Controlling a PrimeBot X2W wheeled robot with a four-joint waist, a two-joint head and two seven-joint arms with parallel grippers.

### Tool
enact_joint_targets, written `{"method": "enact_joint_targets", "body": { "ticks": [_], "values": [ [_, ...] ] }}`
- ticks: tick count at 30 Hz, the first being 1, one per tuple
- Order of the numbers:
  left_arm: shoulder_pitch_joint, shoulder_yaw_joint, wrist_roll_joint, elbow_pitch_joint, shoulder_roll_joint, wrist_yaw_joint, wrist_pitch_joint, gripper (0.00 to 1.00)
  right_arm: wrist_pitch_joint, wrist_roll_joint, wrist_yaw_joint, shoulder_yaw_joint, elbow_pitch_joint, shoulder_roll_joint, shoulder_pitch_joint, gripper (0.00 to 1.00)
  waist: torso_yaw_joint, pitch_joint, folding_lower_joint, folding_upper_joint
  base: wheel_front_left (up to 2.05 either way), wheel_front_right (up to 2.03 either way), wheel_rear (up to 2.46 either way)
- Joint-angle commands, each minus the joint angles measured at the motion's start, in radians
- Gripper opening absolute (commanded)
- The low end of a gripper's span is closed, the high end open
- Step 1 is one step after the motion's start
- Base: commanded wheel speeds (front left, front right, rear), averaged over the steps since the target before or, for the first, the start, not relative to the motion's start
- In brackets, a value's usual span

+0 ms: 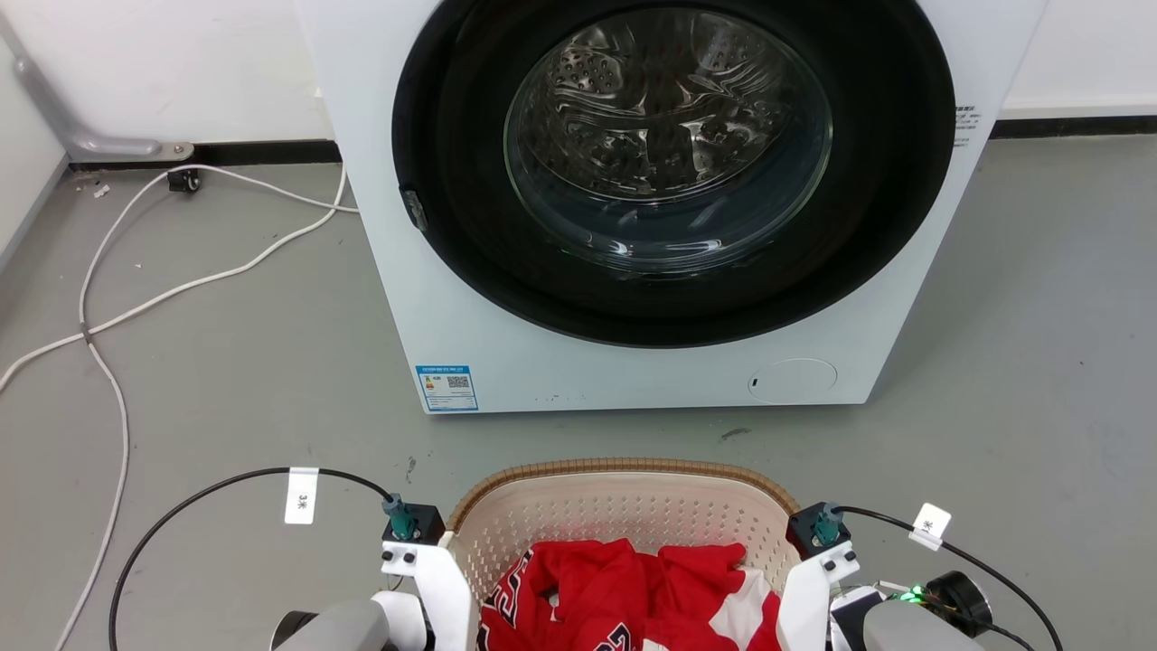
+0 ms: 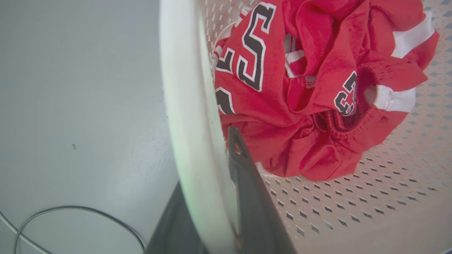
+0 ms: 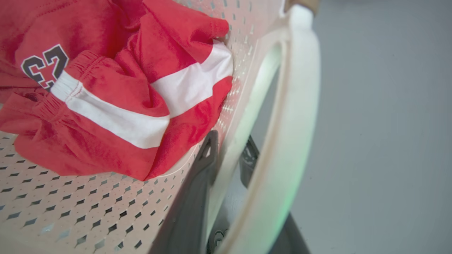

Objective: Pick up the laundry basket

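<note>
The cream perforated laundry basket [image 1: 624,472] with its brown woven-look rim stands low in the head view, in front of the washing machine, with red and white clothes [image 1: 624,588] inside. My two arms flank it, left arm [image 1: 434,579] and right arm [image 1: 809,579]. In the left wrist view my left gripper [image 2: 208,165] straddles the white side handle [image 2: 187,88], one finger inside the basket and one outside. In the right wrist view my right gripper [image 3: 229,148] clamps the basket wall beside the other white handle [image 3: 293,106]. I cannot tell whether the basket touches the floor.
The white washing machine [image 1: 470,316] with its round dark door stands straight ahead, close behind the basket. White cables [image 1: 117,298] trail over the grey floor at the left. My arms' black cables [image 1: 208,488] loop out at both sides.
</note>
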Motion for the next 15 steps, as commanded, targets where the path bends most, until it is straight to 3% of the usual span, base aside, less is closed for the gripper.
{"method": "enact_joint_targets", "body": {
  "ticks": [1, 15],
  "values": [
    [0.003, -0.003, -0.001, -0.003, 0.004, -0.008, -0.01, 0.0, -0.001, -0.001, 0.003, 0.01, 0.0, -0.006, 0.002, 0.0, -0.001, -0.001, 0.0001, -0.0001, 0.0, 0.0, 0.0],
    [-0.003, -0.037, -0.032, 0.007, 0.001, -0.007, -0.03, 0.0, -0.005, 0.07, 0.003, 0.078, 0.003, -0.022, -0.001, 0.0, -0.009, -0.006, 0.0001, -0.0001, 0.0, 0.0, 0.0]
  ]
}}
